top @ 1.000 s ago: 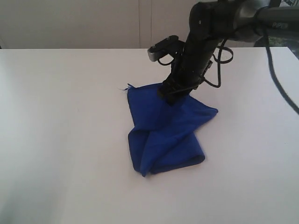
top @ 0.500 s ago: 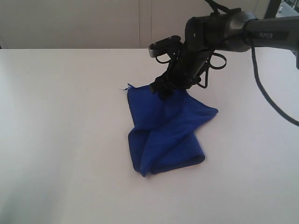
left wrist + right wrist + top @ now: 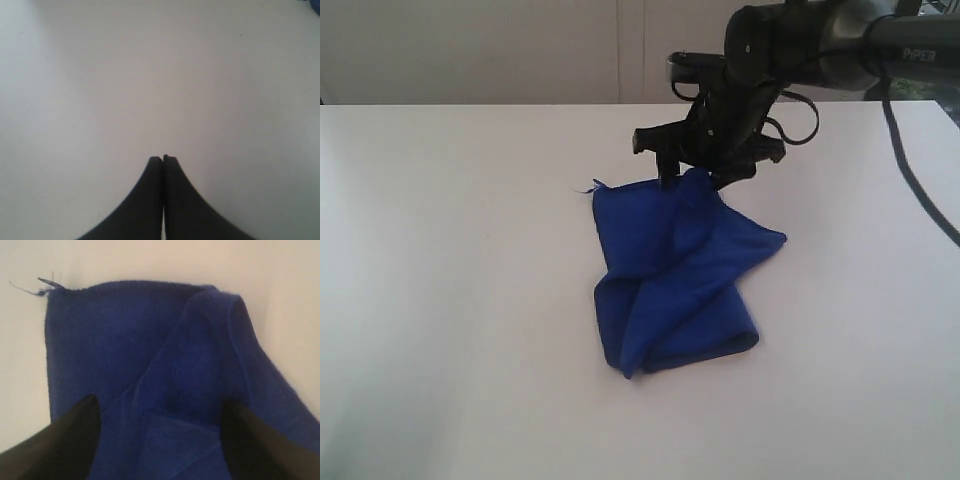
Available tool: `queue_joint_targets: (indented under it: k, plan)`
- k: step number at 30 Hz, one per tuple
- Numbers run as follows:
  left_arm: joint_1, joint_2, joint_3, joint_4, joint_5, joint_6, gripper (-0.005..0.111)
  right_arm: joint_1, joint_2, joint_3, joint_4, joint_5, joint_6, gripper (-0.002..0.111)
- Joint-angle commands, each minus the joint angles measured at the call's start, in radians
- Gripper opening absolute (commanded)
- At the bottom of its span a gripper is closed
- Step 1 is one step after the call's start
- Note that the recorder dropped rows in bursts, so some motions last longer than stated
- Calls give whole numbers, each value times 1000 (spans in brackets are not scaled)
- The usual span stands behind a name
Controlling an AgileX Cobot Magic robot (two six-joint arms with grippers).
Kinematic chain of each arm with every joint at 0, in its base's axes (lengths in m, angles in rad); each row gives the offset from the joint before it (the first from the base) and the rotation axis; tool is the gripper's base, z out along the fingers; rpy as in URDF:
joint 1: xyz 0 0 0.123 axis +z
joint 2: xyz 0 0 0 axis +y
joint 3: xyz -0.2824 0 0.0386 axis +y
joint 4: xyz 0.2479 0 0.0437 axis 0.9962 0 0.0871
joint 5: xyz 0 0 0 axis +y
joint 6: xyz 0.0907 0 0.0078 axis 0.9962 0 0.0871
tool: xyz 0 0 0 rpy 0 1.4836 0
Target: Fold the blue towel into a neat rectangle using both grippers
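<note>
The blue towel (image 3: 670, 280) lies rumpled and loosely folded over itself on the white table (image 3: 450, 300), with a loose thread tag (image 3: 586, 188) at its far left corner. My right gripper (image 3: 693, 172) hovers at the towel's far edge, open, its black fingers spread wide. In the right wrist view the towel (image 3: 150, 350) fills the space between the spread jaws of the right gripper (image 3: 160, 402), and the thread tag (image 3: 42, 282) shows at a corner. My left gripper (image 3: 163, 159) is shut on nothing over bare table; the exterior view does not show it.
White tabletop (image 3: 150, 75) surrounds the towel on all sides. A pale wall (image 3: 520, 50) runs along the table's far edge. The right arm and its black cables (image 3: 910, 160) reach in from the upper right.
The right gripper has opened a little wider over the towel's far edge, lifting slightly and turning. The towel has kept its shape.
</note>
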Motion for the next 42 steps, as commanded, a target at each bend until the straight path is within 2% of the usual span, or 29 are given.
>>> queue_joint_targets:
  k: [1, 7, 19, 27, 37, 42]
  plan:
    - [3, -5, 7, 0, 10, -9, 0, 0, 24, 2, 22, 32, 140, 63]
    - [3, -5, 7, 0, 10, -9, 0, 31, 47, 2, 27, -41, 325, 63]
    - [3, -5, 7, 0, 10, -9, 0, 34, 88, 2, -74, -24, 627, 63]
    - [3, -5, 7, 0, 10, -9, 0, 34, 88, 2, -157, 33, 662, 43]
    - [3, -5, 7, 0, 10, -9, 0, 34, 87, 1, -132, 4, 712, 43]
    - [3, -5, 7, 0, 10, -9, 0, 34, 81, -1, -125, -3, 733, 47]
